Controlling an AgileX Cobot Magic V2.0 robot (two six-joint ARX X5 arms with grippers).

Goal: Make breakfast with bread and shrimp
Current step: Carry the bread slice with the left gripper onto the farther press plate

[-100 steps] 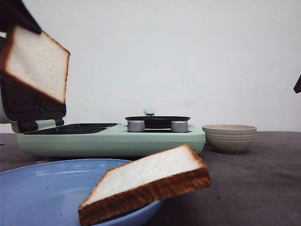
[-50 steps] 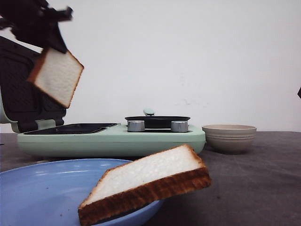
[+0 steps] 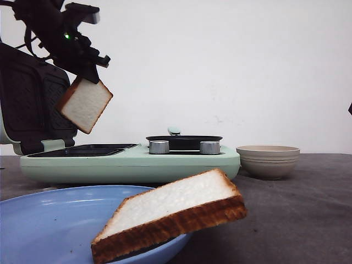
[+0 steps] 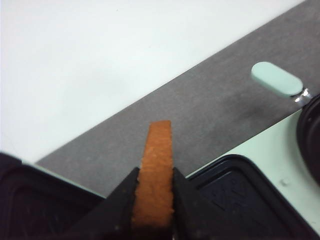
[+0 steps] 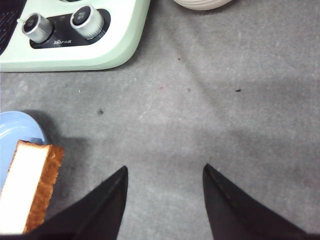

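Observation:
My left gripper (image 3: 82,77) is shut on one bread slice (image 3: 85,104) and holds it tilted in the air above the open black plate (image 3: 82,149) of the green sandwich maker (image 3: 132,165). In the left wrist view the slice's orange crust edge (image 4: 156,180) is pinched between the jaws of my left gripper (image 4: 155,172). The second bread slice (image 3: 176,212) leans on the rim of the blue plate (image 3: 49,225); it also shows in the right wrist view (image 5: 27,190). My right gripper (image 5: 165,170) is open and empty over grey table. No shrimp is visible.
The sandwich maker's lid (image 3: 27,104) stands open at the left. A small black pan (image 3: 184,142) with a green knob sits on it, behind two silver dials (image 3: 159,147). A beige ribbed bowl (image 3: 268,160) stands to the right; its inside is hidden.
My left gripper has carried its bread slice away from the camera, rightward and down, toward the sandwich maker's open plate. The other slice has not moved; the right arm has moved slightly toward the picture's right edge.

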